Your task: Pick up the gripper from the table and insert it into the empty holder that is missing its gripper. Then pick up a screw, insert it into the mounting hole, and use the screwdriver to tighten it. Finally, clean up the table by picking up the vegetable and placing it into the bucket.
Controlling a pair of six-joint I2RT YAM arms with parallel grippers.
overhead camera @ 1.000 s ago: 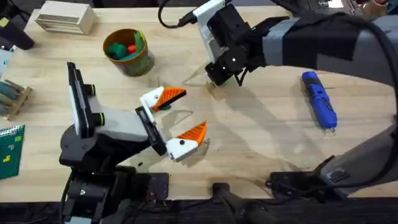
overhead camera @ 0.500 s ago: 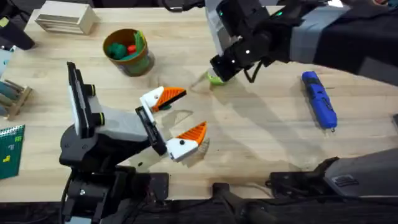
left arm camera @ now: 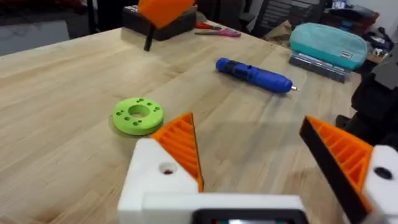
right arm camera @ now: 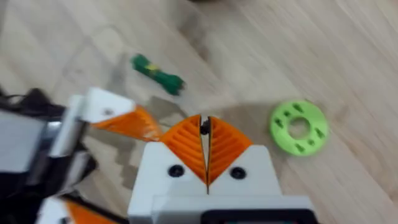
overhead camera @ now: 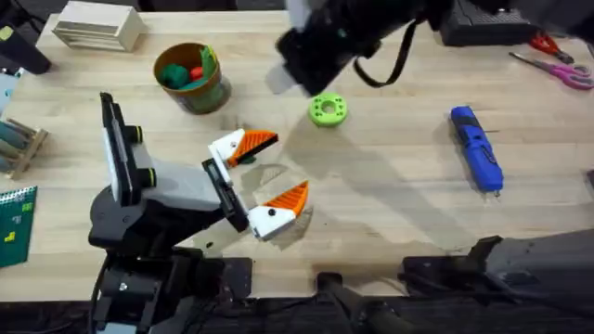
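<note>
Overhead: I judge the step in hand to be clearing the small dark-green leafy toy vegetable (overhead camera: 246,160), which lies touching or just beside the left gripper (overhead camera: 277,170), whose orange ribbed pads stand apart. I would open wide and come straight down, clear of that finger. The right arm (overhead camera: 343,32) hangs high, near the round olive-yellow bucket (overhead camera: 192,79).

Left wrist: the blue-handled screwdriver (left arm camera: 254,73) lies flat.

Right wrist: the right gripper (right arm camera: 205,134) has its pads pressed together; whether they hold anything, I cannot tell.

Green disc (overhead camera: 328,110) mid-table — scissors (overhead camera: 560,67) far corner.

Blue screwdriver (overhead camera: 476,148), green disc (overhead camera: 328,110).
</note>
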